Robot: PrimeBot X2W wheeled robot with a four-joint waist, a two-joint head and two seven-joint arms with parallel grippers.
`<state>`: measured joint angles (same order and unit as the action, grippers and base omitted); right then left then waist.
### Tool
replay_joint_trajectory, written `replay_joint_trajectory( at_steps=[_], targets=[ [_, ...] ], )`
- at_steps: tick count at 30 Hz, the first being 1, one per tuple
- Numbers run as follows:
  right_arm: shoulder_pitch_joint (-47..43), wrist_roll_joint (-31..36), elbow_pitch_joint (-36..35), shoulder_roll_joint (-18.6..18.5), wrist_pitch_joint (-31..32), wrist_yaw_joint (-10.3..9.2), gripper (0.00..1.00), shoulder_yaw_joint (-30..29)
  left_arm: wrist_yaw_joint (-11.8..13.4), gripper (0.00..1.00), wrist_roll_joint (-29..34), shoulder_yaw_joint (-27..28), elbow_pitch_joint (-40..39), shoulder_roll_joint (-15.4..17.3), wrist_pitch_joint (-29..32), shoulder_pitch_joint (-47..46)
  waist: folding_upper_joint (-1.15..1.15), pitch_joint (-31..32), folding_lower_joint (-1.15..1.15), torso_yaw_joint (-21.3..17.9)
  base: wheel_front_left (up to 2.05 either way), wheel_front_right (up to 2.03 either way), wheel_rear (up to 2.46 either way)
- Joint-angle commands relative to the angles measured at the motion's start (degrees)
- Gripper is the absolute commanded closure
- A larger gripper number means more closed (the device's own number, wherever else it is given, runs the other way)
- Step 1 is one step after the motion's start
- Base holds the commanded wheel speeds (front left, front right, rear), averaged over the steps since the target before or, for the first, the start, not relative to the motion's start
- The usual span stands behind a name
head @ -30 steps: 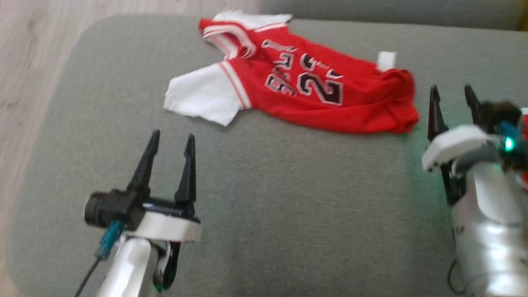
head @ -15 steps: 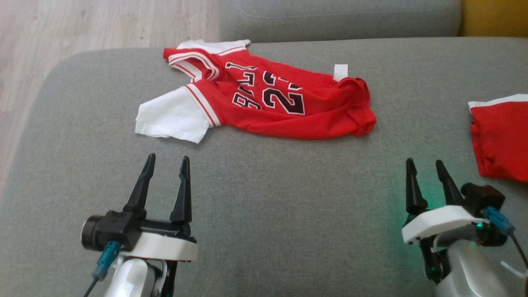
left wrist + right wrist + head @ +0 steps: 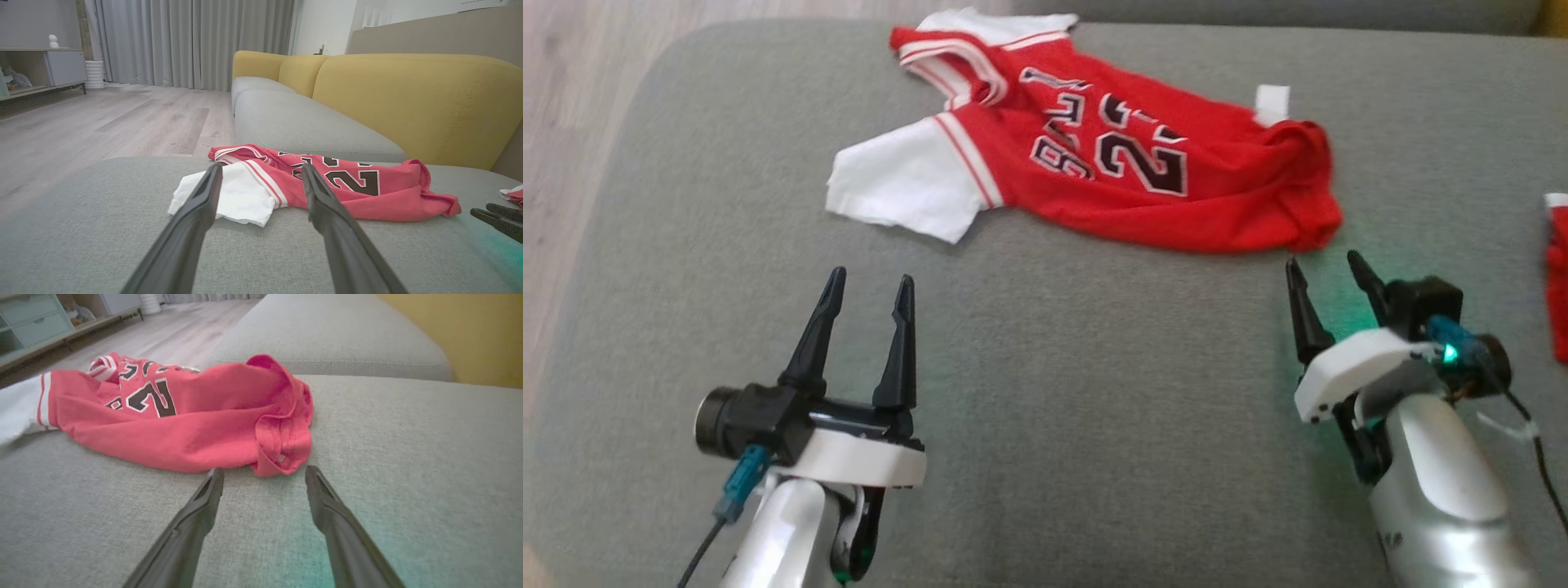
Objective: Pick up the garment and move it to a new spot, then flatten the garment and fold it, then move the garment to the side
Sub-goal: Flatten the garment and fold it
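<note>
The garment [image 3: 1111, 163] is a red jersey with white sleeves and dark numerals, lying crumpled on the grey sofa seat [image 3: 1094, 425]. It lies ahead of the left fingers in the left wrist view [image 3: 327, 185]. In the right wrist view its bunched hem [image 3: 278, 441] sits just beyond the fingertips. My left gripper [image 3: 870, 279] stands open below the white sleeve, apart from it. My right gripper [image 3: 1323, 261] is open too, its tips just short of the jersey's right hem. Nothing is between either pair of fingers.
A second red piece of cloth [image 3: 1556, 278] lies at the seat's right edge. Yellow back cushions [image 3: 408, 98] rise behind the seat. The seat's rounded left edge drops to a pale wooden floor [image 3: 564, 122]. Another grey seat cushion [image 3: 327, 339] adjoins beyond the garment.
The head camera has shifted, so the whole picture moved. My right gripper has come up closer to the jersey's right hem. The left gripper holds its place, and both stay open.
</note>
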<state>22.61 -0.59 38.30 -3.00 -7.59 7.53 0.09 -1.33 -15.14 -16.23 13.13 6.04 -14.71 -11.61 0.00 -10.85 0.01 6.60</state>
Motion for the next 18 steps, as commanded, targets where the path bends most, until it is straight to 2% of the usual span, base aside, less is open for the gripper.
replay_joint_trajectory(
  at_steps=[1, 12, 13, 14, 18],
  targets=[
    [2.44, 1.47, -0.76, 0.12, 0.31, -0.04, 0.00, 0.65, -0.18, 0.00, -0.23, 1.95, -1.24, 0.21, -0.29, -2.25, 0.00, -1.40, -0.01, 1.51, 0.00, 0.00, 0.00],
    [8.84, 12.24, 6.19, 0.12, 3.24, -0.04, 0.00, -5.88, -0.86, 0.00, 0.08, 1.99, -0.70, -0.89, -0.29, -3.88, 0.00, -3.56, -0.01, 4.78, 0.00, 0.00, 0.00],
    [9.18, 12.72, 6.84, 0.12, 3.48, -0.04, 0.20, -6.33, -0.90, 0.00, 0.15, 1.95, -0.62, -0.97, -0.29, -3.95, 0.00, -3.60, -0.01, 4.87, 0.00, 0.00, 0.00],
    [9.46, 13.39, 7.47, 0.12, 3.77, -0.04, 0.98, -6.75, -0.93, 0.00, 0.22, 1.92, -0.50, -1.04, -0.29, -4.04, 0.00, -3.59, -0.01, 4.90, 0.00, 0.00, 0.00],
    [9.77, 14.13, 9.42, 0.12, 3.40, -0.04, 1.00, -7.18, -0.91, 0.00, 0.42, 2.33, 0.00, -1.10, -0.29, -4.27, 0.00, -2.89, -0.01, 4.45, 0.00, 0.00, 0.00]
  ],
)
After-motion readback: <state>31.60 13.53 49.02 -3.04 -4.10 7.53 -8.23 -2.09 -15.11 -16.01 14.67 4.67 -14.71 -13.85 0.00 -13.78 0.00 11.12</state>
